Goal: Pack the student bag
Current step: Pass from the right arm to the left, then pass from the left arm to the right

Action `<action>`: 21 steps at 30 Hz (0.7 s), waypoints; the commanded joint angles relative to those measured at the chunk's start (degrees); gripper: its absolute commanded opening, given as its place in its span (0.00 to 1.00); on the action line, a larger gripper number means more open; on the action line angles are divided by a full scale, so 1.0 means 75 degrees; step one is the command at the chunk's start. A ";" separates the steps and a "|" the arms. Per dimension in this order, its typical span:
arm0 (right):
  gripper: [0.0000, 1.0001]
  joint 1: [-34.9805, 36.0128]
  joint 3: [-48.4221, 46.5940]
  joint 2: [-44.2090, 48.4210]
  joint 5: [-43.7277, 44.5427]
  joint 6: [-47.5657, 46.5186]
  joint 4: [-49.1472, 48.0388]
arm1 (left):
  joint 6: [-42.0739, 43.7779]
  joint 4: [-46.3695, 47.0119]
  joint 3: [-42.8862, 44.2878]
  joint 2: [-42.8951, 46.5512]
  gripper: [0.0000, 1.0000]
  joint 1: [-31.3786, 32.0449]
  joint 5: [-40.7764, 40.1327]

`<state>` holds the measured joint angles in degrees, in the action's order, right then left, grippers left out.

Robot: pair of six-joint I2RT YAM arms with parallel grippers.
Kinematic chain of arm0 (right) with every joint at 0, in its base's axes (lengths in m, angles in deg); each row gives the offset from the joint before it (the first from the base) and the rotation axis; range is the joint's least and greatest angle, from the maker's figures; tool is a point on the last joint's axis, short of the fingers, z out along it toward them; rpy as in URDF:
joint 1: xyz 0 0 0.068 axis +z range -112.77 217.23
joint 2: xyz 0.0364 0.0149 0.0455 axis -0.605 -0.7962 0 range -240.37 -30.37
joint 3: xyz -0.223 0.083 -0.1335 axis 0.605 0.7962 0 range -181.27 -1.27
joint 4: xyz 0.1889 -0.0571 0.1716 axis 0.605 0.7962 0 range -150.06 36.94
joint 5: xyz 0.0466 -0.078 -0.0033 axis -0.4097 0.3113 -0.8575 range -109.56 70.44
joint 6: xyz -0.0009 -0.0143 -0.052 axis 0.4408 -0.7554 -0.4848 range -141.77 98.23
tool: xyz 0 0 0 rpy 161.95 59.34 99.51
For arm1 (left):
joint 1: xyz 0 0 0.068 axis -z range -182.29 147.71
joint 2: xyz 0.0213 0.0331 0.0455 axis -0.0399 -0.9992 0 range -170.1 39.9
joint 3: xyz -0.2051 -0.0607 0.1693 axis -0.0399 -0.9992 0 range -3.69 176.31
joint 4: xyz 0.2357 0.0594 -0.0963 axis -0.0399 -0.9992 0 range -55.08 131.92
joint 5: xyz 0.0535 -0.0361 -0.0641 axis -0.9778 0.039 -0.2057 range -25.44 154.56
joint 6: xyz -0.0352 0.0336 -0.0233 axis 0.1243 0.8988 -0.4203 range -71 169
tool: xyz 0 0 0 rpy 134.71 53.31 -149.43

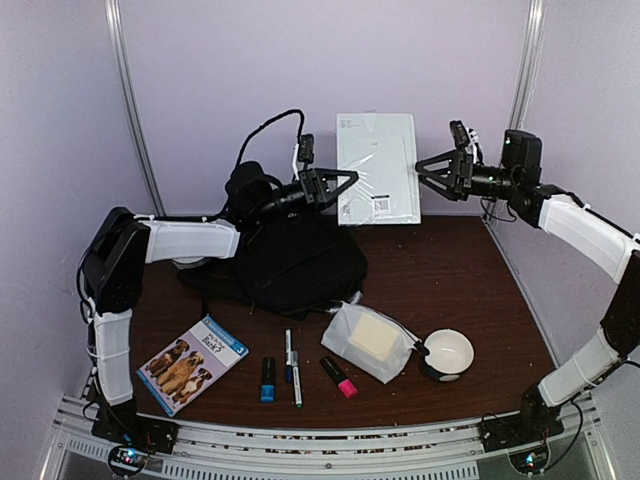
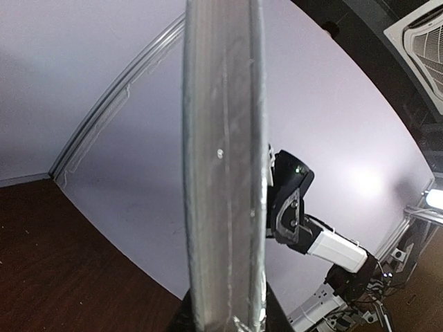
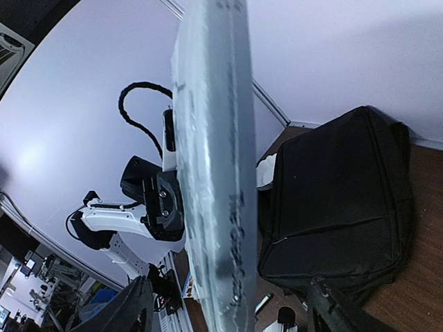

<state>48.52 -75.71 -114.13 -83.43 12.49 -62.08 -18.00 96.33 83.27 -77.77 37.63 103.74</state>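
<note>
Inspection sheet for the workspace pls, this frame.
Surface: brown table, no damage seen.
Job's things: bag lying flat, back left; wrapped pad upright by the back wall.
Clutter: book, blue marker, pens, pink marker, pouch, bowl along the front.
Tools: left tool shut on the pad's left edge; right tool straddles its right edge, jaws open.
Cables: black cable looping above the left arm.
Surroundings: plain walls, rail at the near edge.
</note>
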 commanded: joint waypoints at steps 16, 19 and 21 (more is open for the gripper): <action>0.44 0.0920 0.0694 -0.0371 -0.0296 0.3028 -0.4236 | -0.0887 0.1255 0.1087 0.0165 0.00 0.0266 -0.1256; 0.32 0.0920 0.0799 -0.0372 -0.0330 0.3323 -0.4668 | -0.0887 0.1213 0.1024 0.0163 0.00 0.0267 -0.1259; 0.21 0.0921 0.0852 -0.0336 -0.0340 0.3327 -0.4667 | -0.0878 0.1171 0.0982 0.0166 0.00 0.0267 -0.1264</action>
<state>54.97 -70.05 -117.06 -84.94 34.79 -91.04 -24.87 97.64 88.84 -77.74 39.51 95.87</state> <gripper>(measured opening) 0.278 0.188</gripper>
